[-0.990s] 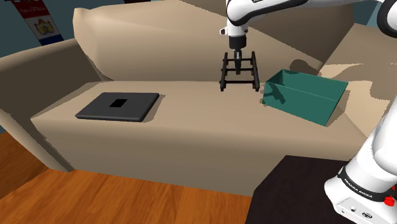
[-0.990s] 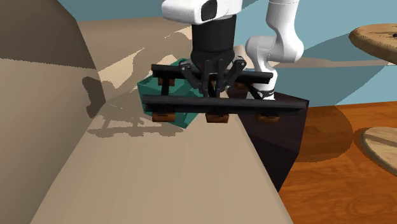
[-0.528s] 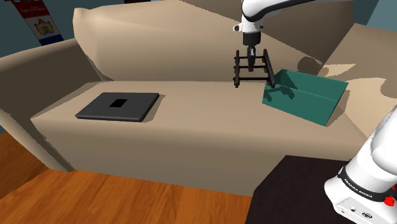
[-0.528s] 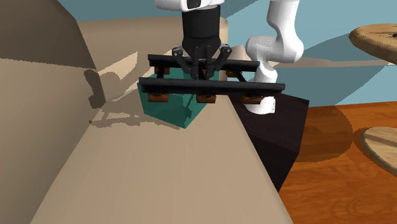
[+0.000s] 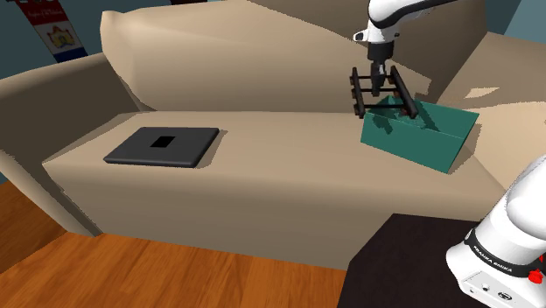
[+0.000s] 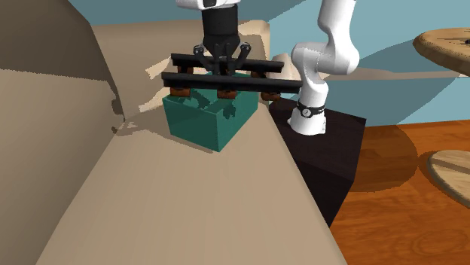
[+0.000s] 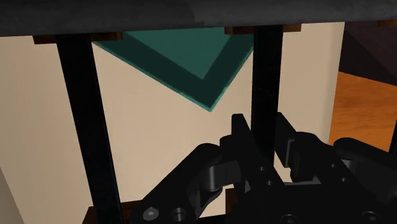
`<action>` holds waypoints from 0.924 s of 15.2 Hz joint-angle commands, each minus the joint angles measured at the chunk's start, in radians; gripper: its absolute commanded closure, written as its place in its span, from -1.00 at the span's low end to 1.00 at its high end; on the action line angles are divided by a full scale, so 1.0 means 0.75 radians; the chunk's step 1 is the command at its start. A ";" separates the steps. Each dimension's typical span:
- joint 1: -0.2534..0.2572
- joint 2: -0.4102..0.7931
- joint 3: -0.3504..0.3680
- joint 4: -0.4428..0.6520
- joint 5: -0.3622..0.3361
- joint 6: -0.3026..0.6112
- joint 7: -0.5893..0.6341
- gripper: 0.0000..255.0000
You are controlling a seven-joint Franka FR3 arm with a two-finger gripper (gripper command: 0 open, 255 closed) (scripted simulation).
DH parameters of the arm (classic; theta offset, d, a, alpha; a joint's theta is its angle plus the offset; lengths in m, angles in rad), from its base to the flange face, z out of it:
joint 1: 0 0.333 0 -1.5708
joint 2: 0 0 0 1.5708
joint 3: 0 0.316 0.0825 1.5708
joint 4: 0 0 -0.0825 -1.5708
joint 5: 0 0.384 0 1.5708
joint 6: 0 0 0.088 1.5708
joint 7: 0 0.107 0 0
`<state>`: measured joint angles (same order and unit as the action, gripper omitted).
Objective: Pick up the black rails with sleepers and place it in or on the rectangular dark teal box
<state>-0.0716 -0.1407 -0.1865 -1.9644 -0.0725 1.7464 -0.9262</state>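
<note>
Over the last second the arm [image 5: 395, 12] has swung the lifted rails toward the shoulder view's right, from above bare cushion to the edge of the box, and they ride a little higher in the second exterior view.

The wide beige surface [image 5: 289, 166] lies beneath the gripper and runs well off to its side, where a flat dark slab [image 5: 162, 146] sits far from the work. The black stand [image 5: 398, 258] is well apart from the gripper, toward the shoulder camera.

The dark teal box [image 6: 202, 124] sits open-topped just below the gripper; in the wrist view one corner of it [image 7: 184, 54] shows past the fingers, with bare beige beyond that corner, so the hand looks to be over the box's corner rather than its middle.

The black rails with sleepers [image 6: 226, 81] hang level under the hand, clear of the box's rim, brown sleeper ends showing beneath the bars.

The gripper [image 7: 267, 137] is clamped on one of the black bars [image 7: 267, 76], fingers pressed to either side of it.

The pick is done and the carry looks nearly done. What is left, I judge: shift a little farther over the opening, lower, and let go — none of that has begun.
</note>
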 commanded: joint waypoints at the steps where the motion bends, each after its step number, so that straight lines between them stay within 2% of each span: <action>1: -0.026 -0.040 -0.030 -0.046 -0.017 0.011 -0.052 1.00; 14: -0.192 -0.183 -0.252 -0.205 -0.134 0.064 -0.390 1.00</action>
<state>-0.2109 -0.2779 -0.3687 -2.1134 -0.1698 1.7877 -1.2079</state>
